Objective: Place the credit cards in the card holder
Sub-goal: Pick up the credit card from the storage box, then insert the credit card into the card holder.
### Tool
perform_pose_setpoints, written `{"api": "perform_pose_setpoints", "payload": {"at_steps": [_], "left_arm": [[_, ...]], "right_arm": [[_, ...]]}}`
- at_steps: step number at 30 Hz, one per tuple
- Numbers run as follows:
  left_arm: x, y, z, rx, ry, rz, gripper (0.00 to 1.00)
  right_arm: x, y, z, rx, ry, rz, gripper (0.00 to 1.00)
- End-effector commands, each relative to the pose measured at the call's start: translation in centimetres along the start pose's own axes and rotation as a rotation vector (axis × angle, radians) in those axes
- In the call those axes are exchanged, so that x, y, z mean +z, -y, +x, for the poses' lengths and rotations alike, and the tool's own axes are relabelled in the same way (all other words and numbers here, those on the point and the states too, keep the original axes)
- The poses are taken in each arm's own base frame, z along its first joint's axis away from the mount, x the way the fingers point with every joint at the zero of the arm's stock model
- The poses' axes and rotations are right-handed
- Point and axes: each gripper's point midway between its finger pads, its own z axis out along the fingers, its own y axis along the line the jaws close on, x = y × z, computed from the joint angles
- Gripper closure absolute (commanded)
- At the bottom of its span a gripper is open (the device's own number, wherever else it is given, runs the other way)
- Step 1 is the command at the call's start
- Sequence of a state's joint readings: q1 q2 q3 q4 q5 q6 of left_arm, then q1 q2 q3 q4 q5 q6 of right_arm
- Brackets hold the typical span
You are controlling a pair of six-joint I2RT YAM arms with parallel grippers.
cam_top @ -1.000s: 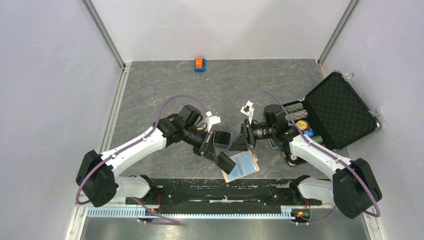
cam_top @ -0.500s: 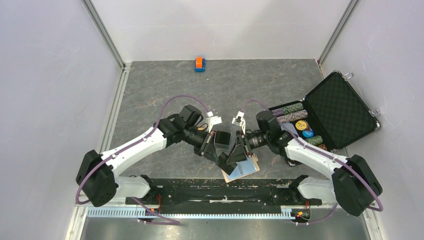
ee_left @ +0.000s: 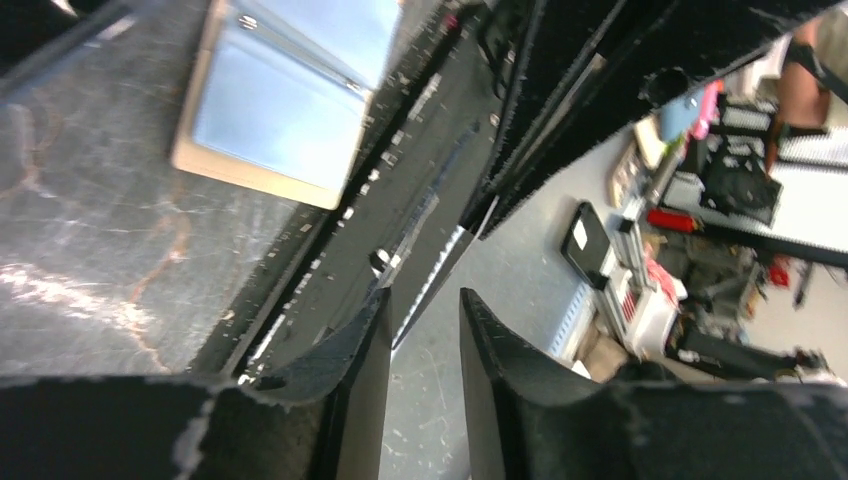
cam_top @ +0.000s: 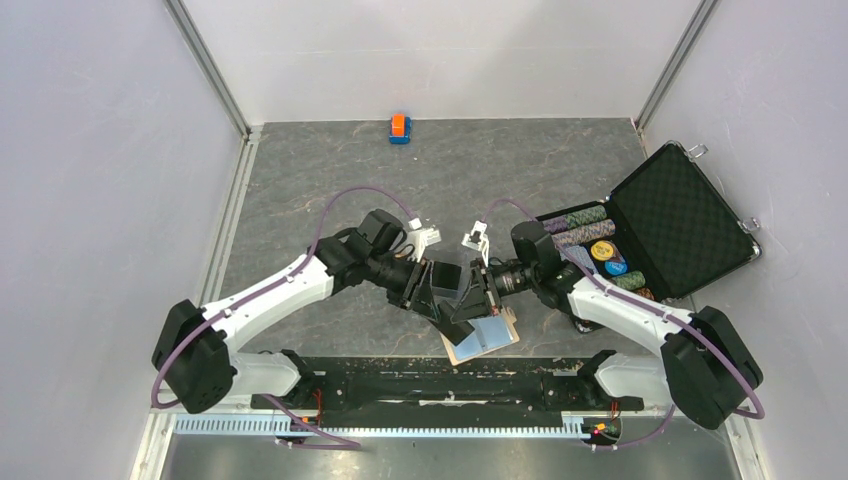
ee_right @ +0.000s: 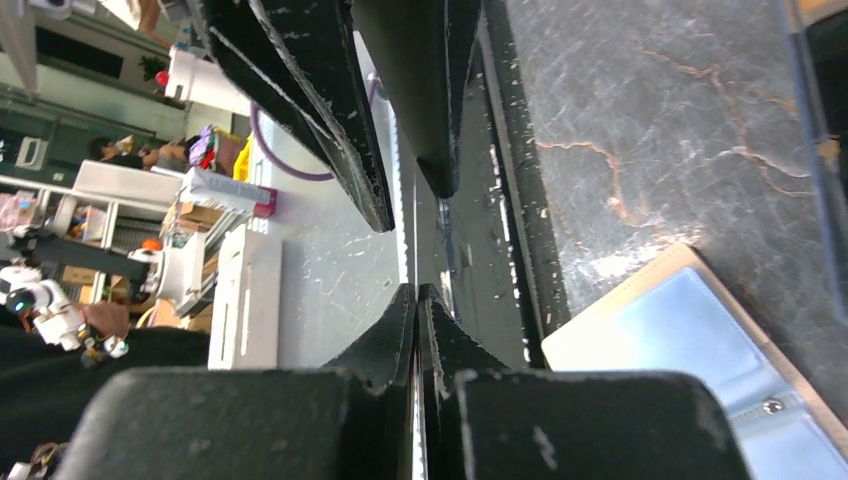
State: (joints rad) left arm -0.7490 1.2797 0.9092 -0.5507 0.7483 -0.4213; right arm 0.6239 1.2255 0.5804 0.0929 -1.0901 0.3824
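The tan card holder (cam_top: pixel 487 336) lies open near the front edge and shows light blue inside; it also appears in the left wrist view (ee_left: pixel 270 120) and the right wrist view (ee_right: pixel 690 340). Just above it, both grippers meet around a black credit card (cam_top: pixel 455 325) held off the table. My right gripper (cam_top: pixel 468 298) (ee_right: pixel 417 290) is shut on the card, whose thin edge shows between its fingers. My left gripper (cam_top: pixel 432 295) (ee_left: pixel 422 300) faces it with its jaws parted and a clear gap between them. Other credit cards are out of view.
A big black foam-lined case (cam_top: pixel 680 220) stands open at the right with poker chips (cam_top: pixel 590 225) in it. A small orange-and-blue block (cam_top: pixel 400 128) sits at the far edge. The black rail (cam_top: pixel 440 385) with the arm bases runs along the front.
My right gripper moved frontward to the card and shut on it. My left gripper, shut on the card before, has parted its jaws.
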Motion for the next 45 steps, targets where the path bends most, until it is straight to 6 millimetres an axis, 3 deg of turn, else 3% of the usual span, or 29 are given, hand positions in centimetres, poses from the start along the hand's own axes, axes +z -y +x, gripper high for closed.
{"api": "perform_pose_setpoints", "payload": {"at_steps": [1,8,16,20,33,45], "left_arm": [[-0.6,-1.8,-2.1,-0.043,0.158,-0.154,0.61],[-0.1,-3.7,-2.2,-0.202,0.285,-0.191,0.61],[2.2,-7.9,2.0,-0.285,0.159,-0.3,0.68],[3.5,-8.9,3.3,-0.257,0.103,-0.336,0.73],[7.4,-9.7,3.8,-0.202,-0.013,-0.378,0.82],[8.4,-9.5,3.7,-0.175,-0.046,-0.388,0.86]], "right_arm": [[0.1,2.1,-0.7,-0.008,0.049,0.111,1.0],[-1.5,7.1,0.6,0.089,0.11,0.346,1.0],[-6.1,11.3,2.9,0.208,0.17,0.591,1.0],[-7.5,12.6,4.4,0.265,0.177,0.673,1.0],[-6.5,12.1,5.0,0.333,0.207,0.597,1.0],[-6.6,10.5,2.0,0.305,0.263,0.559,1.0]]}}
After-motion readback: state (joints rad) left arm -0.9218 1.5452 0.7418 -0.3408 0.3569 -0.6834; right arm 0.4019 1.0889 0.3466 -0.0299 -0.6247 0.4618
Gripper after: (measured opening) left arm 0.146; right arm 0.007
